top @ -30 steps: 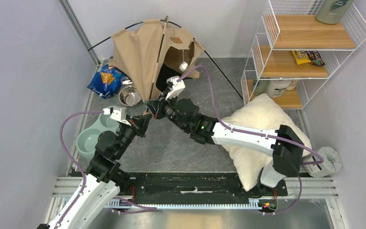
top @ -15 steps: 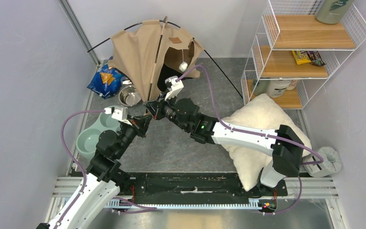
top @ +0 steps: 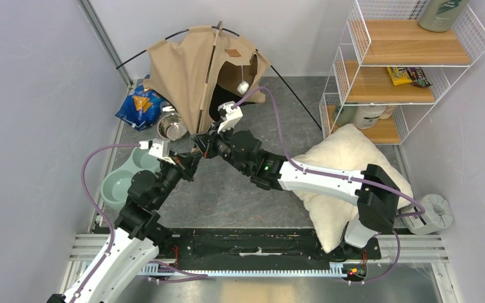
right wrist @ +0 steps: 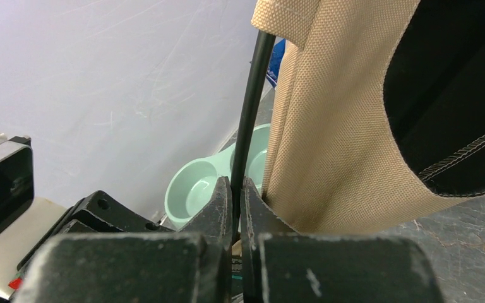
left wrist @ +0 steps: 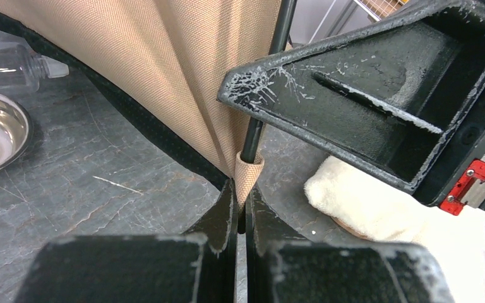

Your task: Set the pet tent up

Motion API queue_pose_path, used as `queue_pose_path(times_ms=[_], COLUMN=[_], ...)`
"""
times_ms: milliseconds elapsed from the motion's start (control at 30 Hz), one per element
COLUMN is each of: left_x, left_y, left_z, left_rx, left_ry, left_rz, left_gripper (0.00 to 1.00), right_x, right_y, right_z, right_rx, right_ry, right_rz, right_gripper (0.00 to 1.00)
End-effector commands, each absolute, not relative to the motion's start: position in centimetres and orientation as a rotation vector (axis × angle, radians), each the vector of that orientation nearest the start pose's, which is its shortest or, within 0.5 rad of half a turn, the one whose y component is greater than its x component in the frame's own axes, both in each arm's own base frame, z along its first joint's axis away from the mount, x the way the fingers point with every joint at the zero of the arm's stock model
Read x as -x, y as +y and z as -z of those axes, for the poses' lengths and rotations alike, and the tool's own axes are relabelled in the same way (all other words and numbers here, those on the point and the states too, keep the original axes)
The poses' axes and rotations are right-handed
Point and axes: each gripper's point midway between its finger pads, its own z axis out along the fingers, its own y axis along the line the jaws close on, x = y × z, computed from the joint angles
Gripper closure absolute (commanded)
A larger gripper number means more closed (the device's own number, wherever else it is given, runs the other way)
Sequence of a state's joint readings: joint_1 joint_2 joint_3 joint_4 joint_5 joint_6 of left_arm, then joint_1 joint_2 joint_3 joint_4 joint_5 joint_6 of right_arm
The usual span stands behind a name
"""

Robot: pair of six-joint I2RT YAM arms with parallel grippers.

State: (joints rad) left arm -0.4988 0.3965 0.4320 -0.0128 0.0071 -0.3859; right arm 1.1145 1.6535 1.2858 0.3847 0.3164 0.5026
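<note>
From above, the pet tent (top: 196, 69) stands at the far left of the floor against the back wall. Its arched doorway faces you and thin dark poles stick out on both sides. Your left gripper (top: 191, 162) and right gripper (top: 201, 147) meet at its near front corner, just beside the steel bowl (top: 172, 128). A green double bowl (top: 121, 180) lies by your left arm. The white pillow (top: 344, 161) sits on the right under your right arm, well apart from the tent.

On the left wrist camera, your left jaws are pressed together on the small tan sleeve (left wrist: 249, 175) at the tent's hem, where the black pole (left wrist: 283, 25) runs down into it. The right gripper's scuffed body crosses the pole just above.

On the right wrist camera, your right jaws pinch the black pole itself. The tent's canvas hangs just to its right, and the green double bowl shows beyond.
</note>
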Motion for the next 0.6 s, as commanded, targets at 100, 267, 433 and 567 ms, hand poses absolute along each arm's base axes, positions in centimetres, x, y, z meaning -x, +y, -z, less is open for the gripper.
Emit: queue_pose_path(times_ms=[100,267,433,567], left_x=[-20.7,-20.9,-20.9,-20.6], left_y=[-16.3,-16.4,-16.5,-16.4], left_z=[-27.0,-27.7,-28.4,-28.6], left_rx=[-0.173,-0.174,-0.178,-0.181], left_ry=[1.567,1.562,1.565,1.574], left_rz=[0.847,0.849,0.855,0.854], left_gripper=[0.98,0.98,0.98,0.98], right_x=[-30.4,-28.1,-27.4,-28.4], right_y=[44.9,46.4,46.3,45.6], right_z=[-36.3,-35.7,-33.9,-32.7], right_rx=[0.134,0.250,0.280,0.237], right_ry=[1.487,1.497,1.532,1.568], right_rz=[-0.953,-1.042,-1.014,-0.939], right_gripper=[1.00,1.00,1.00,1.00])
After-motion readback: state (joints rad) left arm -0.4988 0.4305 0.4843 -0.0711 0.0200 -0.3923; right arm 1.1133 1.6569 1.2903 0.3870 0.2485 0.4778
